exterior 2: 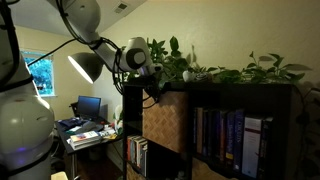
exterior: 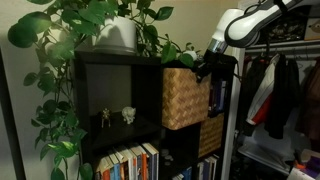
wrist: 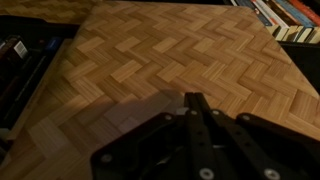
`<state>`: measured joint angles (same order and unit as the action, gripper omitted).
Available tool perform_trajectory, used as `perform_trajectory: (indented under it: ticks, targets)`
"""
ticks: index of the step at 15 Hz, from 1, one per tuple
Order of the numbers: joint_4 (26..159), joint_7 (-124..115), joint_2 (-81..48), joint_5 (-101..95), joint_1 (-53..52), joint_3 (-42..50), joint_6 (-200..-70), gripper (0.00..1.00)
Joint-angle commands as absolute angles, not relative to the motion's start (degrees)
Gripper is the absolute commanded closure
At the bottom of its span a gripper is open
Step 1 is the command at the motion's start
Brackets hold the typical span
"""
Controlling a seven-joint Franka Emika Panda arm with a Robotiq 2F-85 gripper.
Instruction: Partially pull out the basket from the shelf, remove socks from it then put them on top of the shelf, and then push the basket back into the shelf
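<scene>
While its jaws are pressed together on nothing, the pincer [wrist: 196, 104] sits right at the upper front of the light tan wicker basket [exterior: 185, 97], whose checkered weave fills the wrist view. The basket occupies an upper cubby of the black shelf [exterior: 78, 110], seemingly jutting slightly forward. A leafy potted plant [exterior: 118, 35] tops the shelf.

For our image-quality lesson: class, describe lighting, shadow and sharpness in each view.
In an exterior view the window glares against a dim room; in an exterior view the shelf looks murky; in the wrist view the shut hand is soft-focused and shadows the basket.
</scene>
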<state>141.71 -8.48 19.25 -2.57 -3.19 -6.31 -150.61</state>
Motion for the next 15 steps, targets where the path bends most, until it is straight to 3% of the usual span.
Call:
perform_trajectory:
  ticks: [1,12,14,15]
  targets:
    - [138.0,-10.5,14.0,-3.5,-1.7,-6.9,-155.5,0.95]
    - [133.4,-9.9,10.4,-3.2,-2.5,-6.3,-154.3,0.97]
    - [134.4,-8.8,13.1,-3.0,-2.8,-6.2,-149.3,0.72]
    - [134.9,-7.1,14.6,-1.9,-3.5,-5.9,-146.4,0.71]
